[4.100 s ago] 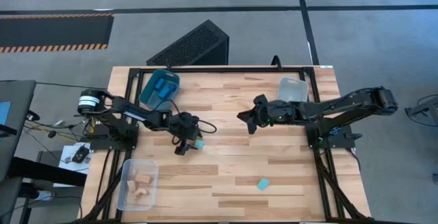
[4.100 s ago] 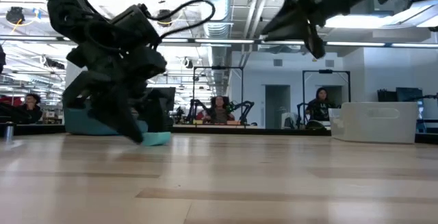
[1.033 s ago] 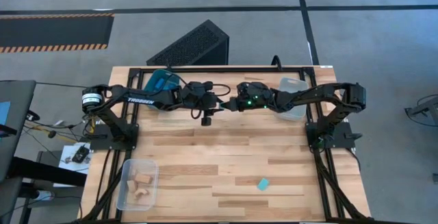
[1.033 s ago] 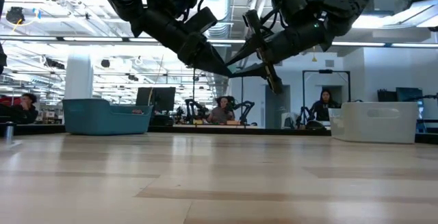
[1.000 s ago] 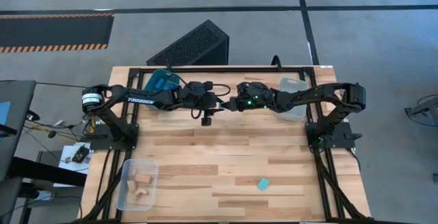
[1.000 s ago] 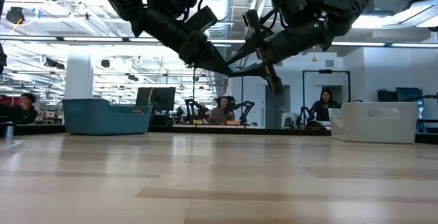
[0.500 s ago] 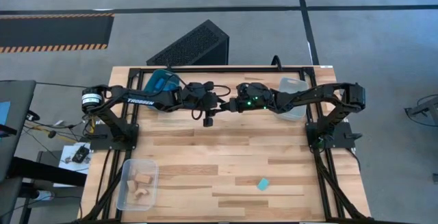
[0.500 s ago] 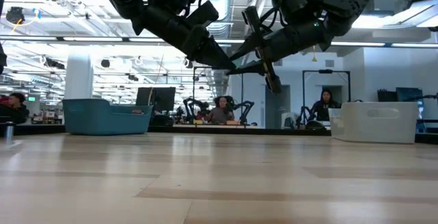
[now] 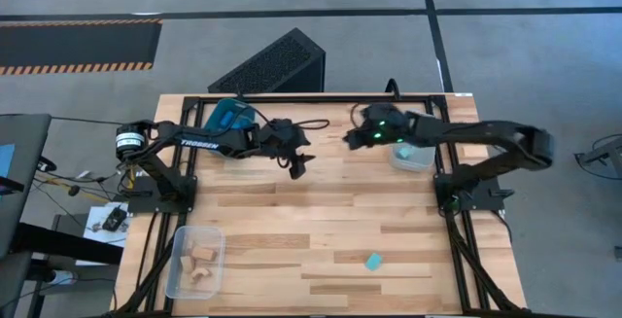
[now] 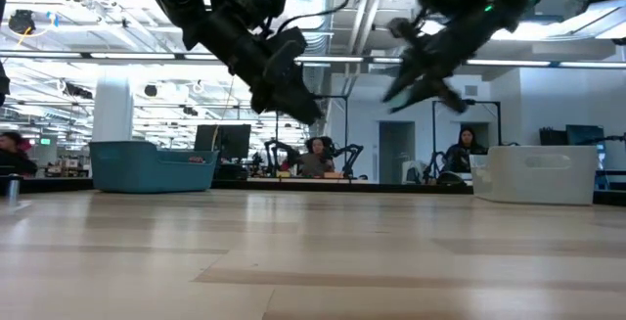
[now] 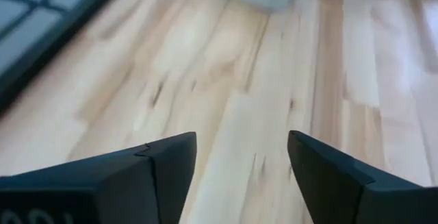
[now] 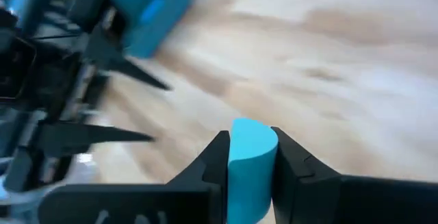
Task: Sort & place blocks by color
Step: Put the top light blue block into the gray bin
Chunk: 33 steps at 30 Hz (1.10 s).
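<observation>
The left tool (image 9: 297,169) hangs above the back-middle of the pale wooden plank tabletop (image 9: 321,230), raised clear of the wood, its two dark fingers (image 11: 161,166) spread apart with nothing between them. Behind that arm, at the back-left corner, sits the teal plastic bin (image 9: 228,117), partly covered by the arm. In the front-left corner stands a clear plastic bin (image 9: 195,262) holding a few plain tan wooden blocks (image 9: 201,262).

Further right, a lone light cyan block (image 9: 373,260) lies flat on the tabletop near the front edge, well apart from both arms and from every bin.

The right tool (image 9: 352,139) is held in the air over the back of the tabletop, right of centre, just beside a second clear plastic bin (image 9: 416,155) at the back-right. It is clenched on a light cyan block with a rounded top (image 12: 250,157), which stands between its two dark fingers in the right wrist view. That same view shows the left arm farther off, with the teal bin beyond it. The low view shows both tools well above the wood.
</observation>
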Each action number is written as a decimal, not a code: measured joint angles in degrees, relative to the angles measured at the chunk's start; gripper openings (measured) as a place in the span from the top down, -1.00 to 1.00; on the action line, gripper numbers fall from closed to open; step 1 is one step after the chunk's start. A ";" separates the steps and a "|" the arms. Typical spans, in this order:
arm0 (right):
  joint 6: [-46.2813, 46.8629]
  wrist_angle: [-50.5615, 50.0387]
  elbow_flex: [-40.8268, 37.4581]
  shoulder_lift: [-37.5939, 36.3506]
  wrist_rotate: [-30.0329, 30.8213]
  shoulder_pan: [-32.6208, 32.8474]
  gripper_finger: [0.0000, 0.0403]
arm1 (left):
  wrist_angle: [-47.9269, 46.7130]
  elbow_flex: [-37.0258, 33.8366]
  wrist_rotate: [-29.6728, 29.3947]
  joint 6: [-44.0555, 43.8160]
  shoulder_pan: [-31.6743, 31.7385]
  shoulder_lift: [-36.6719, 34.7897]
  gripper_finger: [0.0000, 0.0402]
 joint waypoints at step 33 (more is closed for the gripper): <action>7.18 -51.38 -11.10 -19.95 26.17 -3.76 0.31 | -16.08 -0.11 -4.94 -14.61 1.34 -4.96 -0.14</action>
